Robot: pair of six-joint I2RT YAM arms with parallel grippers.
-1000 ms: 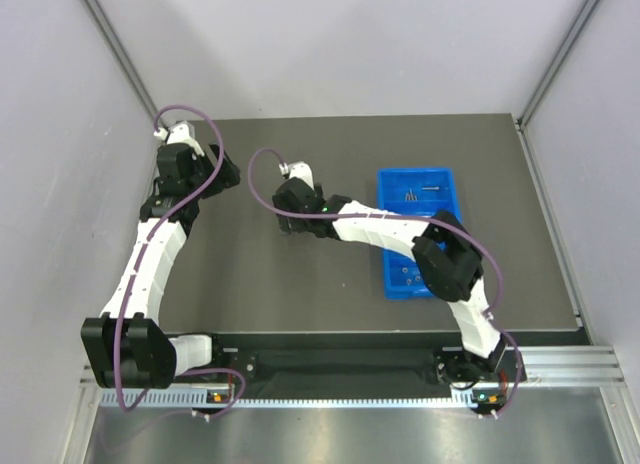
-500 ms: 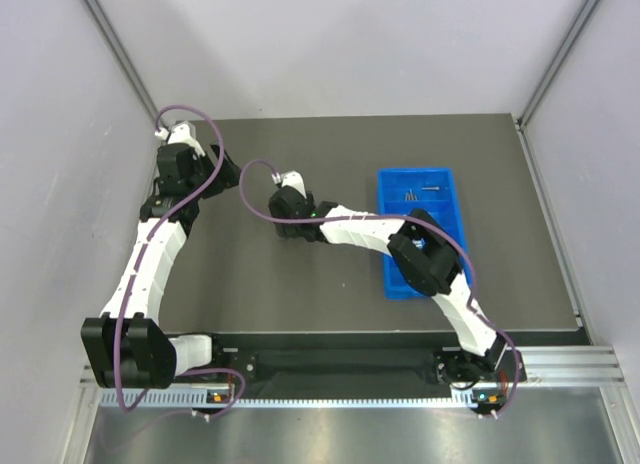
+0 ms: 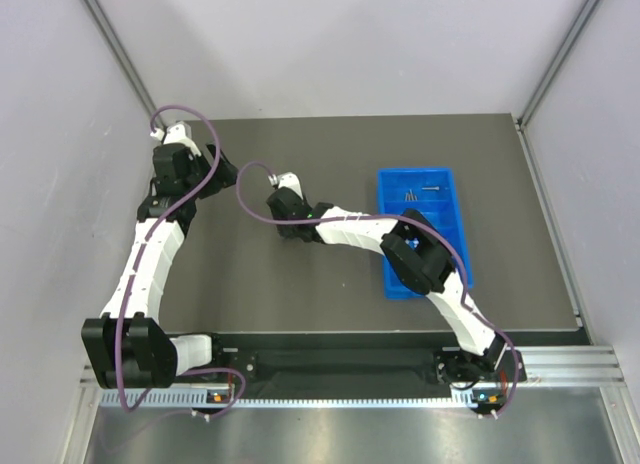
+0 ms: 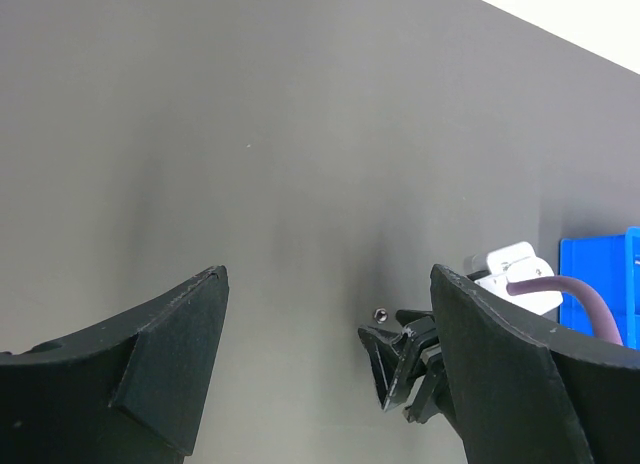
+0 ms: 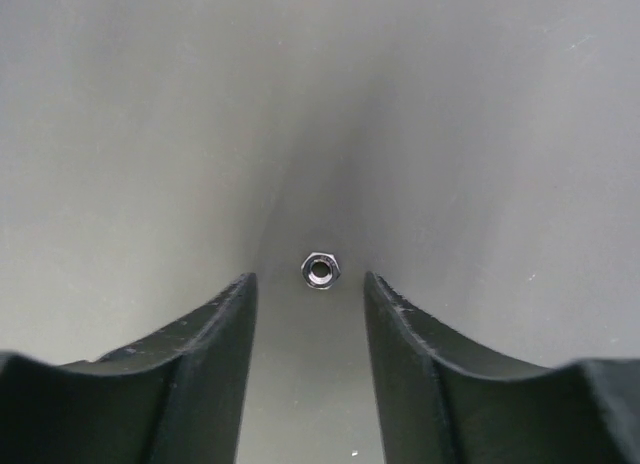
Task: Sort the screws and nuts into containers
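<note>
A small silvery hex nut lies flat on the dark table, just ahead of the tips of my right gripper. The gripper is half open and low over the table, with a finger on either side of the nut and not touching it. The left wrist view shows the same nut next to the right gripper's fingers. My left gripper is open and empty, above the table at the far left. The blue tray lies on the right with a few screws in its far compartment. My right arm hides its near part.
The dark table ends at pale walls on the left, back and right. My right arm stretches from its base across the tray towards the table's middle. A purple cable loops above the right wrist.
My right arm has lowered its gripper towards the table, with its elbow over the tray's near end. My left wrist has barely moved.
</note>
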